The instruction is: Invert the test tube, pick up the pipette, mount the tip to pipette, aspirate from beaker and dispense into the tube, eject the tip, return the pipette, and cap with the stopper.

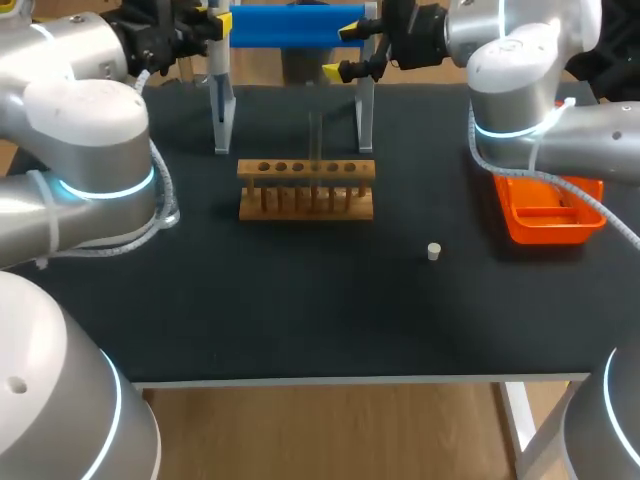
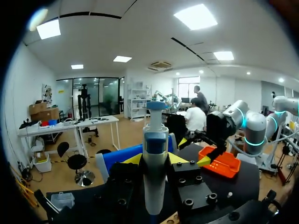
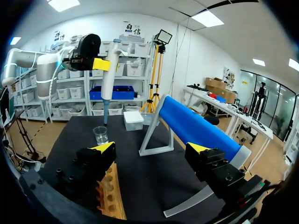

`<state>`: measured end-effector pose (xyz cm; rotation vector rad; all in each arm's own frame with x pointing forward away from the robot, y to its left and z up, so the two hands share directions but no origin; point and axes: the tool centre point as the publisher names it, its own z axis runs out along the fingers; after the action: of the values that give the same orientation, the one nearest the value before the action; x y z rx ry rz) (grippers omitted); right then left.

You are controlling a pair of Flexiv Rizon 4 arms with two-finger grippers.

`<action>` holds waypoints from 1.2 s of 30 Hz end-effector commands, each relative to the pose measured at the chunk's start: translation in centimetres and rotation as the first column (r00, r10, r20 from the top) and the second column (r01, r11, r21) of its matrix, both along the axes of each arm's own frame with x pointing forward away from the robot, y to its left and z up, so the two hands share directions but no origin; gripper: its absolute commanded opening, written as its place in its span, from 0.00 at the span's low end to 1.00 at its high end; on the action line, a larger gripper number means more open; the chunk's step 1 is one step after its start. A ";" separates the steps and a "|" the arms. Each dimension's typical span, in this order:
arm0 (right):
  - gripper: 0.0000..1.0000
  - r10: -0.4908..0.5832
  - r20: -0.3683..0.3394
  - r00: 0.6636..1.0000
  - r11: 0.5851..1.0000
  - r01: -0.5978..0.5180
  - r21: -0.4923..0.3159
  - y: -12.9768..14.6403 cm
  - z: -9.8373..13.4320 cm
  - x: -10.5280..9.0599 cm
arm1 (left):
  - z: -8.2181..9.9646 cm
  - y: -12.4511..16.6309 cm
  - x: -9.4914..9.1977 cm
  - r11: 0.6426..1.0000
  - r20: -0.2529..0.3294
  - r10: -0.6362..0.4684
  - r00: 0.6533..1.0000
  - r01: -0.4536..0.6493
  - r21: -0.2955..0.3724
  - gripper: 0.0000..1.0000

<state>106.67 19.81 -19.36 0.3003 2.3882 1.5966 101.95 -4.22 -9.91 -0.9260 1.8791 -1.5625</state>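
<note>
My left gripper (image 2: 155,159) is shut on a white and blue pipette (image 2: 155,140), held upright. From the right wrist view, that pipette (image 3: 107,70) hangs above the glass beaker (image 3: 100,134), with the white tip box (image 3: 134,120) beside it. My right gripper (image 3: 152,148) stands open and holds nothing, over the blue pipette stand (image 3: 196,128). In the head view both grippers are at the table's far edge, the left gripper (image 1: 215,20) and the right gripper (image 1: 345,50), by the stand (image 1: 297,25). A test tube (image 1: 315,150) stands in the wooden rack (image 1: 306,188). The stopper (image 1: 434,251) lies on the mat.
An orange tray (image 1: 545,210) sits at the right side of the table, partly under my right arm. The stand's two grey legs (image 1: 222,115) rise just behind the rack. Black mat lies bare in front of the rack.
</note>
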 end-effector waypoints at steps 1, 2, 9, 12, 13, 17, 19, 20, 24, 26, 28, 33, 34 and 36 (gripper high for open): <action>1.00 0.002 -0.001 1.000 1.000 -0.002 0.000 0.0 0.0 0.1 | -0.8 -1.2 1.2 0.995 0.011 0.099 0.995 -0.099 0.010 0.00; 1.00 0.002 -0.001 1.000 1.000 -0.002 0.000 0.0 0.0 0.1 | -0.9 -1.2 1.4 0.993 0.011 0.118 0.993 -0.118 0.012 0.00; 1.00 0.002 -0.001 1.000 1.000 -0.002 0.000 0.0 0.0 0.1 | -1.3 -0.9 2.8 0.976 0.010 0.218 0.976 -0.218 0.024 0.00; 1.00 0.002 -0.001 1.000 1.000 -0.002 0.000 0.0 0.0 0.1 | -1.4 -1.0 3.3 0.971 0.006 0.237 0.972 -0.237 0.035 0.00; 1.00 0.002 -0.001 1.000 1.000 -0.002 0.000 0.0 0.0 0.1 | -1.5 -1.0 3.5 0.969 0.007 0.243 0.970 -0.243 0.033 0.00; 1.00 0.002 -0.001 1.000 1.000 -0.002 0.000 0.0 0.0 0.1 | -1.8 -1.0 4.1 0.963 0.002 0.266 0.964 -0.266 0.033 0.00; 1.00 0.002 -0.001 1.000 1.000 -0.002 0.000 0.0 0.0 0.1 | -2.0 -1.0 4.5 0.964 0.003 0.263 0.965 -0.263 0.029 0.00; 1.00 0.002 -0.001 1.000 1.000 -0.002 0.000 0.0 0.0 0.1 | -2.1 -1.0 4.6 0.964 0.003 0.264 0.964 -0.264 0.029 0.00; 1.00 0.002 -0.001 1.000 1.000 -0.002 0.000 0.0 0.0 0.1 | -2.4 -1.2 5.3 0.961 0.001 0.275 0.961 -0.275 0.034 0.00; 1.00 0.002 -0.001 1.000 1.000 -0.002 0.000 0.0 0.0 0.1 | -2.5 -1.2 5.8 0.962 0.005 0.273 0.962 -0.273 0.026 0.00; 1.00 0.002 -0.001 1.000 1.000 -0.002 0.000 0.0 0.0 0.1 | -2.6 -1.3 6.3 0.959 0.002 0.283 0.959 -0.282 0.031 0.00; 1.00 0.002 -0.001 1.000 1.000 -0.002 0.000 0.0 0.0 0.1 | -3.2 -1.0 7.3 0.943 -0.024 0.332 0.943 -0.331 0.033 0.00; 1.00 0.002 -0.001 1.000 1.000 -0.002 0.000 0.0 0.0 0.1 | -3.3 -0.9 7.5 0.941 -0.025 0.337 0.941 -0.336 0.034 0.00; 1.00 0.002 -0.001 1.000 1.000 -0.002 0.000 0.0 0.0 0.1 | -3.6 -0.7 7.9 0.936 -0.029 0.352 0.936 -0.351 0.022 0.00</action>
<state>106.67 19.82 -19.38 0.3002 2.3869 1.5974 109.17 -4.21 -13.26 -1.1927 1.6582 -1.3413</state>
